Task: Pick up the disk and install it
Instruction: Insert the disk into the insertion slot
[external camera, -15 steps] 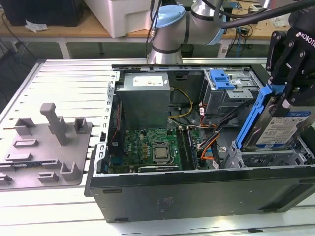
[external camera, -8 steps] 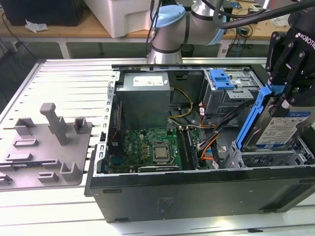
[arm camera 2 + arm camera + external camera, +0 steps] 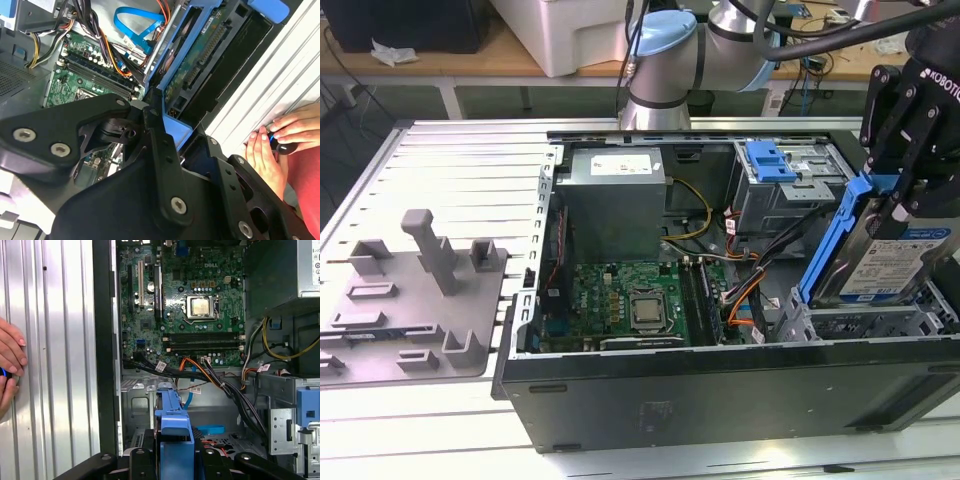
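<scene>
The disk (image 3: pixel 895 262), a silver drive with a white-and-blue label in a blue carrier rail (image 3: pixel 828 240), hangs tilted on edge at the exterior view's right. It sits just above a grey metal drive cage (image 3: pixel 860 322) inside the open computer case. My black gripper (image 3: pixel 898 195) grips its upper edge from above, shut on it. The second wrist view shows the disk's green circuit-board underside (image 3: pixel 195 65) beyond my gripper (image 3: pixel 161 116). The blue carrier end (image 3: pixel 172 425) stands between my gripper's links (image 3: pixel 172 460) in the first wrist view.
The open case (image 3: pixel 720 400) holds a motherboard (image 3: pixel 630 305), a power supply (image 3: pixel 615 195), cable bundles and a second cage with a blue latch bracket (image 3: pixel 770 160). A grey fixture (image 3: pixel 410 290) lies on the ribbed table. A person's hands (image 3: pixel 275 145) rest beside the case.
</scene>
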{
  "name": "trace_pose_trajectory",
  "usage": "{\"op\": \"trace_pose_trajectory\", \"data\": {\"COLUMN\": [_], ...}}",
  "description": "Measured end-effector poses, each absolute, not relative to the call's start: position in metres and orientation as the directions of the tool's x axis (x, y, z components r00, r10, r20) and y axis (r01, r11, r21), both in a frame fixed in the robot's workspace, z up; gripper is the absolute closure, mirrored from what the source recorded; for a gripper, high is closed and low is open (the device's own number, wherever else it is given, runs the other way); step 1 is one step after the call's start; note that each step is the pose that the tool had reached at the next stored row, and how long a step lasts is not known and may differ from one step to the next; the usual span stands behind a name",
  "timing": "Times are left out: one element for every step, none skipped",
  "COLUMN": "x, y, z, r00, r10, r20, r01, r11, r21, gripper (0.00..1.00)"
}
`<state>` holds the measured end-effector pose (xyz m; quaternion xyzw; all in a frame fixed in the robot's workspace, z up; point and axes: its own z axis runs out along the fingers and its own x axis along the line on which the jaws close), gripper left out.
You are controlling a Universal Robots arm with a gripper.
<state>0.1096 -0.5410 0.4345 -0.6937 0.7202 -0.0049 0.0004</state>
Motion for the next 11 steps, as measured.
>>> {"op": "trace_pose_trajectory", "data": {"x": [0.1096, 0.1095, 0.1095, 0.1095, 0.1095, 0.1095, 0.1095, 0.1095, 0.1096, 0.1095, 0.1096], "y": [-0.5409, -0.5410, -0.5410, -0.5410, -0.5409, -0.5409, -0.5409, -0.5410, -0.5409, -0.5410, -0.5410], "z": [0.4345, 0.4345, 0.4345, 0.4344, 0.4341, 0.4337, 0.4327, 0.4319, 0.4312, 0.4302, 0.4297], "r00": [-0.037, -0.037, -0.037, -0.037, -0.037, -0.037, -0.037, -0.037, -0.037, -0.038, -0.037], "r10": [-0.999, -0.999, -0.999, -0.999, -0.999, -0.999, -0.999, -0.999, -0.999, -0.999, -0.999], "r20": [0.006, 0.006, 0.006, 0.006, 0.006, 0.006, 0.006, 0.006, 0.006, 0.006, 0.006], "r01": [-0.999, -0.999, -0.999, -0.999, -0.999, -0.999, -0.999, -0.999, -0.999, -0.999, -0.999], "r11": [0.037, 0.037, 0.037, 0.037, 0.037, 0.037, 0.037, 0.037, 0.037, 0.037, 0.037], "r21": [-0.007, -0.008, -0.007, -0.008, -0.007, -0.007, -0.008, -0.007, -0.007, -0.007, -0.008], "gripper": [0.64, 0.64, 0.64, 0.64, 0.64, 0.64, 0.64, 0.64, 0.64, 0.64, 0.64]}}
